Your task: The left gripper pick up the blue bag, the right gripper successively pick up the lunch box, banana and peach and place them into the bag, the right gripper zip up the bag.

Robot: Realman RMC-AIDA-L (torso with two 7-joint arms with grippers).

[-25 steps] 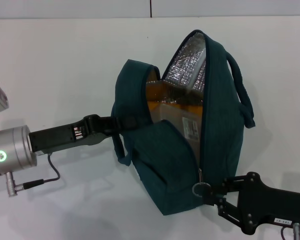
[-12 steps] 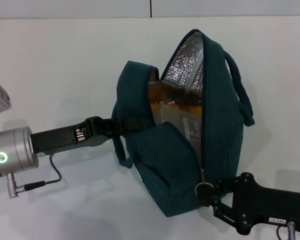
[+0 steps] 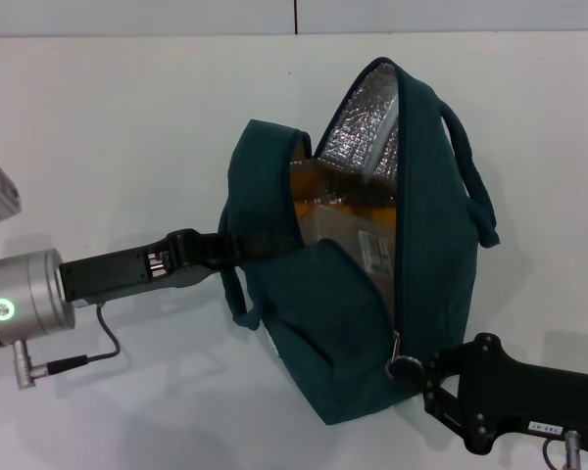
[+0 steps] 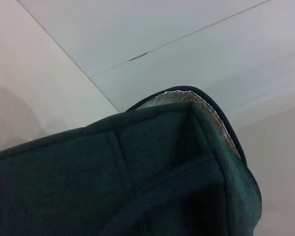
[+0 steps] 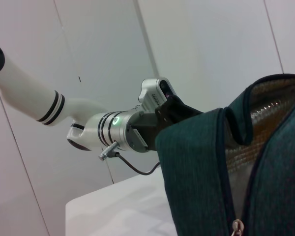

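The blue bag [image 3: 353, 304] stands upright on the white table, its top gaping open to show the silver lining [image 3: 367, 122]. My left gripper [image 3: 247, 241] is shut on the bag's left side, by a loop handle. Inside the opening I see the clear lunch box [image 3: 345, 227] and a yellow-orange strip of the banana [image 3: 333, 188]. The peach is hidden. At the bag's lower front corner my right gripper [image 3: 410, 370] is shut on the metal ring zip pull [image 3: 403, 367]. The right wrist view shows the bag [image 5: 196, 172], the zip pull [image 5: 237, 227] and the left arm [image 5: 123, 130]. The left wrist view shows bag fabric [image 4: 137, 172].
The white table [image 3: 108, 127] stretches around the bag, with its far edge near the top of the head view. A black cable [image 3: 93, 348] hangs from the left wrist. The bag's second loop handle [image 3: 475, 176] sticks out on the right.
The right gripper has closed a little more with the zip ring in it. The bag and the left gripper have hardly moved.
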